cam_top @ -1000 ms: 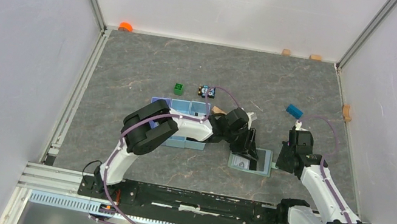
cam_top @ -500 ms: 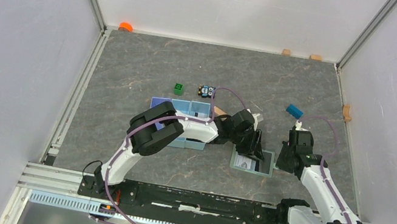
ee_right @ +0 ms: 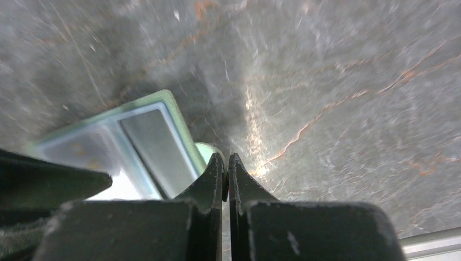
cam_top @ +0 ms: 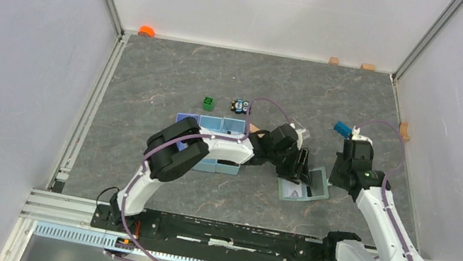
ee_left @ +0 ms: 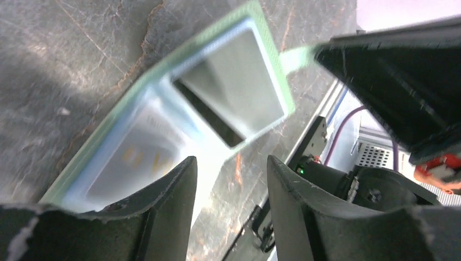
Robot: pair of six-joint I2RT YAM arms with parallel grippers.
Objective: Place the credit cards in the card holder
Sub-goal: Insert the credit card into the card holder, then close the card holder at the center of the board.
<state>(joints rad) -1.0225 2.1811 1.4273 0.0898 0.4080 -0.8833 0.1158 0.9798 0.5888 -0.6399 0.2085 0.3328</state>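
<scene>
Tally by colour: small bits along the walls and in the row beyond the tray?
tan blocks: 3
green cube: 1
blue piece: 1
orange piece: 1
multicoloured toy: 1
Total: 7

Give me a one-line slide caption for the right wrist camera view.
Right gripper shut on the snap tab of the open green wallet, grey stone table behind.
</scene>
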